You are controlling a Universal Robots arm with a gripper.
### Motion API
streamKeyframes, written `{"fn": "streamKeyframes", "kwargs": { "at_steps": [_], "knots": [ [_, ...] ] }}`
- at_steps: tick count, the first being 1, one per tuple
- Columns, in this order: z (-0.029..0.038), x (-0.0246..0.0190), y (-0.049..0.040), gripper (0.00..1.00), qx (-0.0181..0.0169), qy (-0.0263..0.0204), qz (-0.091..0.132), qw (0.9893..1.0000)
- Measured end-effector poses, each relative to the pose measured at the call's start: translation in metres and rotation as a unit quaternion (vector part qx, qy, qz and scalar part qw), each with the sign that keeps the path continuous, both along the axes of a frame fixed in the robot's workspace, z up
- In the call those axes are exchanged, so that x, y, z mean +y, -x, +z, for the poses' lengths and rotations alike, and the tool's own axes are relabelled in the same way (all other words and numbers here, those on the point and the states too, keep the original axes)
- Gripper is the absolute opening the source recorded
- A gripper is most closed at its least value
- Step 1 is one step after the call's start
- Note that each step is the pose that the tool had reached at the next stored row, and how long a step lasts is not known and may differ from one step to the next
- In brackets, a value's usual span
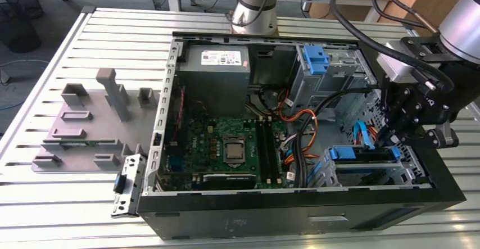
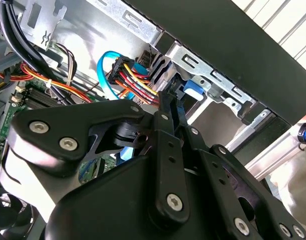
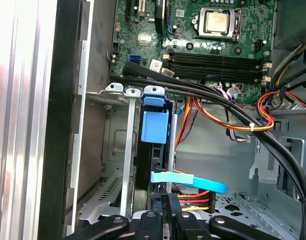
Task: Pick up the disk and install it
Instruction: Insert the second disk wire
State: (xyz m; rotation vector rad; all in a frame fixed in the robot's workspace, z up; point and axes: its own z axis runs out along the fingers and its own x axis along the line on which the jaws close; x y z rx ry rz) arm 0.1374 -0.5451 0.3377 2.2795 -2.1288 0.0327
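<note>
The disk (image 1: 351,153) stands on edge inside the lower drive cage at the exterior view's right of the open computer case, with its blue carrier frame facing up. In the first wrist view its blue tab (image 3: 155,126) and dark body sit between the cage's metal rails. My gripper (image 1: 390,139) hangs just above the cage's far end. In both wrist views the fingers (image 2: 165,112) lie close together, with the gripper's tips (image 3: 167,197) at the disk's (image 2: 190,90) end. The gripper is nearly shut, most likely with something thin clamped between its fingers.
A blue data cable (image 3: 188,180) and red, yellow and orange wires (image 2: 135,80) run right beside the fingers. The motherboard (image 1: 225,148), grey power-supply box (image 1: 217,63) and an upper cage with a blue latch (image 1: 316,60) fill the case. A grey fixture plate (image 1: 90,120) lies outside it.
</note>
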Motion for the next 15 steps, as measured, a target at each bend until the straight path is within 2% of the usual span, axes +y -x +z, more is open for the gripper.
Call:
{"fn": "streamKeyframes", "kwargs": {
  "at_steps": [7, 9, 15],
  "knots": [
    [-0.0001, -0.0011, 0.0037, 0.17, -0.0105, 0.0003, 0.000, 0.9999],
    [-0.0003, -0.0017, 0.0047, 0.17, -0.0115, 0.0002, 0.000, 0.9999],
    [-0.0015, -0.0036, 0.0062, 0.17, -0.0116, 0.0003, -0.001, 0.9999]
  ]
}}
